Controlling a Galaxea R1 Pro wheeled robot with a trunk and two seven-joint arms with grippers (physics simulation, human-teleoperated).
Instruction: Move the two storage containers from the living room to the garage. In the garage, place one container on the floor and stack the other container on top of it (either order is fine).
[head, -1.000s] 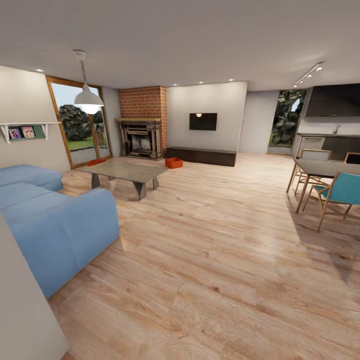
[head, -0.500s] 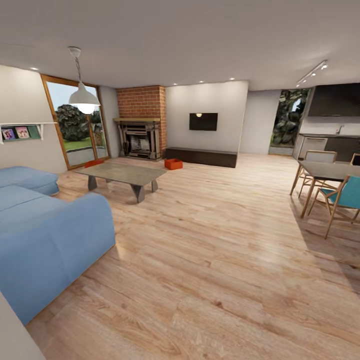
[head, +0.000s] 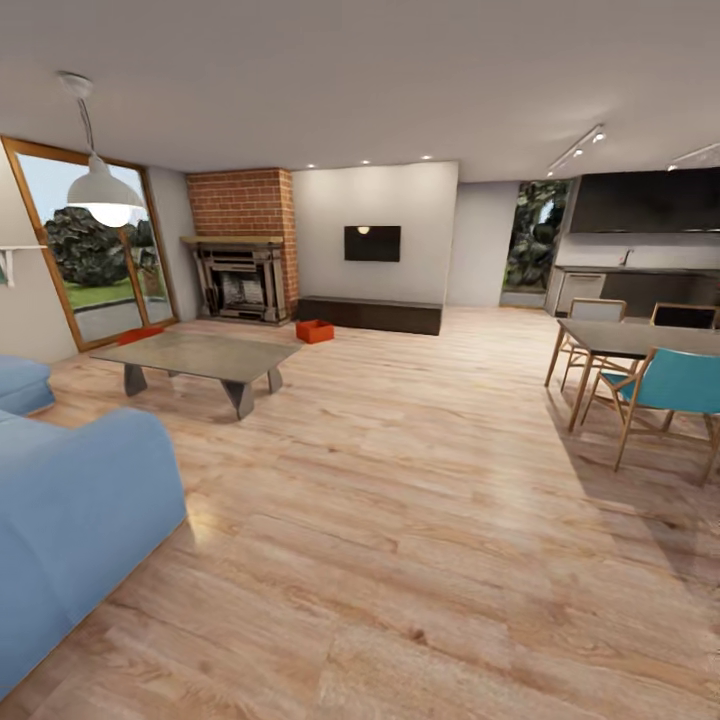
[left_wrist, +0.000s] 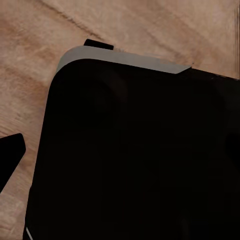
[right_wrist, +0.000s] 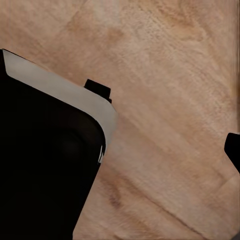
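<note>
An open-topped orange-red rectangular bin (head: 314, 331) sits on the light wood-plank floor (head: 420, 480) at about eleven o'clock in the head view, near the red brick fireplace (head: 240, 245), long axis running left-right at a slight angle. A second orange-red bin (head: 140, 334) peeks out at ten o'clock behind the grey low coffee table (head: 198, 357), mostly hidden. Both wrist views give planks and a dark rounded body (left_wrist: 135, 155). Whether either pincer is open or closed I cannot tell.

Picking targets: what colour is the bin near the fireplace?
Orange-red; the bin shows best in the head view.
</note>
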